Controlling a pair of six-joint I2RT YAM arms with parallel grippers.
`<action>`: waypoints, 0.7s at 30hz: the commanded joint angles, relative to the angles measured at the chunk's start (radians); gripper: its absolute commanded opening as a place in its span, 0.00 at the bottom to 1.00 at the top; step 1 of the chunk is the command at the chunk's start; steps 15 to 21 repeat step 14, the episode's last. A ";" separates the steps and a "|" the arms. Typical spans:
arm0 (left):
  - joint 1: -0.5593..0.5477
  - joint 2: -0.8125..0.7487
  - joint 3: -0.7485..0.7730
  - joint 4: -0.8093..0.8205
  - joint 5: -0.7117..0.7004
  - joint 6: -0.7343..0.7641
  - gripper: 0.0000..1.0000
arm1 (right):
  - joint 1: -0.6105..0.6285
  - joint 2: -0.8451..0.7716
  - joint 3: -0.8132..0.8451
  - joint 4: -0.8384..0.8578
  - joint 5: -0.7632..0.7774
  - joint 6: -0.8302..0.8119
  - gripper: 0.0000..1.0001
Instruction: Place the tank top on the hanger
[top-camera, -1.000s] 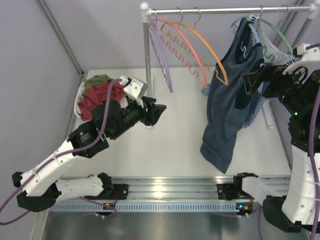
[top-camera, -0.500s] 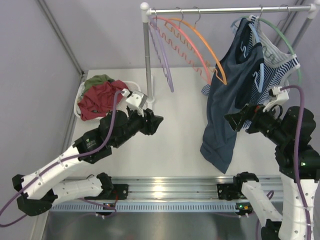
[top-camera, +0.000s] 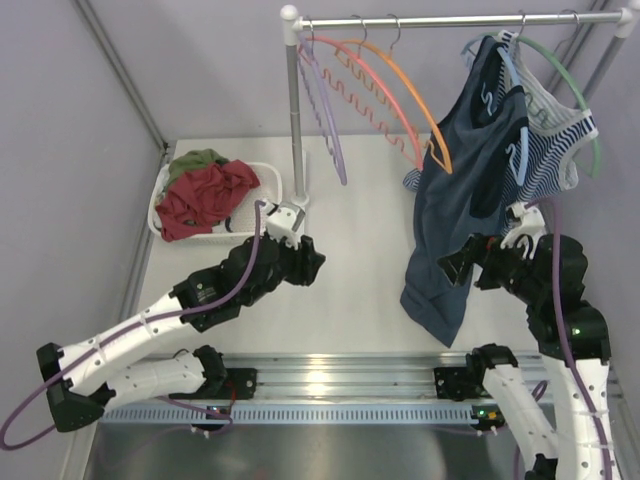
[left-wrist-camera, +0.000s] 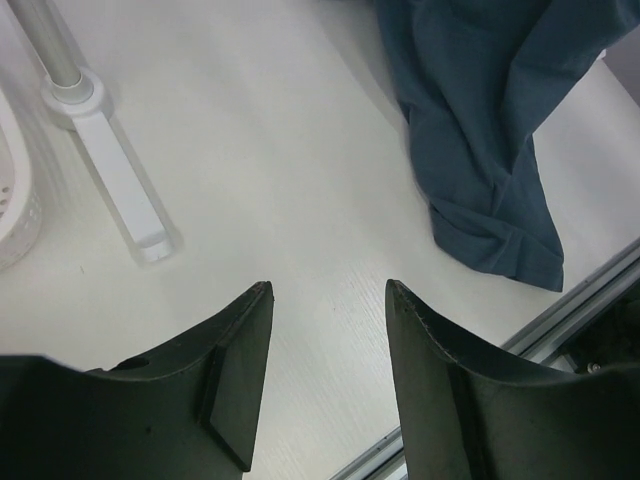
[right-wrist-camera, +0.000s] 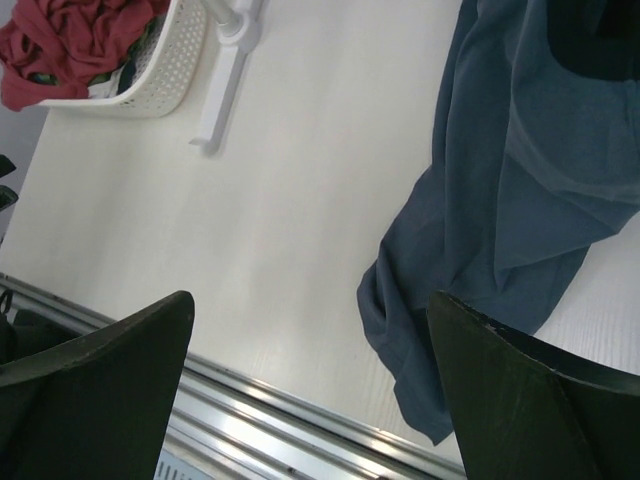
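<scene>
The tank top (top-camera: 470, 190) hangs on the hanger (top-camera: 520, 150), its hem resting on the tabletop (top-camera: 350, 280). The right jaws, spread and empty, have sunk toward that hem. The left jaws, also spread, have retreated farther from it.

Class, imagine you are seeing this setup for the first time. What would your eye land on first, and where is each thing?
The dark navy tank top stands out first, hanging long from the rail at the right, its lower end on the table. Next come the orange hanger mid-rail and the red garment in the white basket at far left. The left gripper and right gripper both stand open and empty.
</scene>
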 joint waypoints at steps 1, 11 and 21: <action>0.004 0.004 -0.011 0.075 -0.018 -0.017 0.54 | 0.015 -0.053 -0.033 0.063 0.055 0.010 1.00; 0.014 0.022 -0.034 0.083 0.003 -0.020 0.54 | 0.017 -0.144 -0.119 0.075 0.159 0.054 1.00; 0.017 0.016 -0.034 0.084 0.012 -0.023 0.54 | 0.017 -0.152 -0.116 0.074 0.181 0.067 1.00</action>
